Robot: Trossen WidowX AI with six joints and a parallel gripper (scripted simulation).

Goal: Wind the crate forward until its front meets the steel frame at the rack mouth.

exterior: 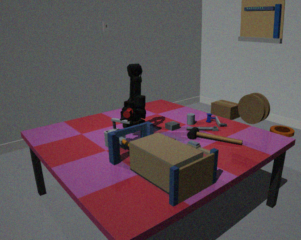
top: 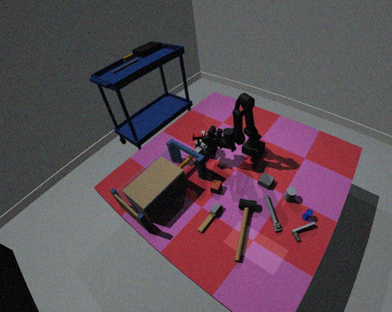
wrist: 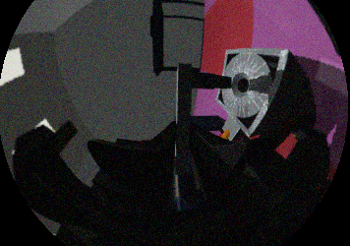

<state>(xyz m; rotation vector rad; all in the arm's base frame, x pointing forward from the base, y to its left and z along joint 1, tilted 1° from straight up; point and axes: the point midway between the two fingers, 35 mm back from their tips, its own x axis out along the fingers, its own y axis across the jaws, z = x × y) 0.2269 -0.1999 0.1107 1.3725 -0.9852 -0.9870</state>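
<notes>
The arm reaches low from its base toward the blue steel frame (top: pixel 178 149), and its end effector (top: pixel 200 139) is clamped on the winch handle (exterior: pixel 120 121), a grey crank with a red knob (exterior: pixel 127 113) that sits over the hand winch (exterior: pixel 110 134). In the wrist view the winch (wrist: pixel 250 86) shows as a pale housing with a dark round hole, just right of the dark fingers. The tan crate (top: pixel 154 183) rests flat on the checkered surface (top: pixel 266 256), just behind the frame; an orange strap (top: pixel 185 161) runs from it through the frame toward the winch. To the right lie a hammer (top: pixel 243 228), a grey cylinder (top: pixel 290 193), a grey block (top: pixel 266 179) and a second crank (top: pixel 302 229). A blue cart (top: pixel 106 79) stands at far left.
</notes>
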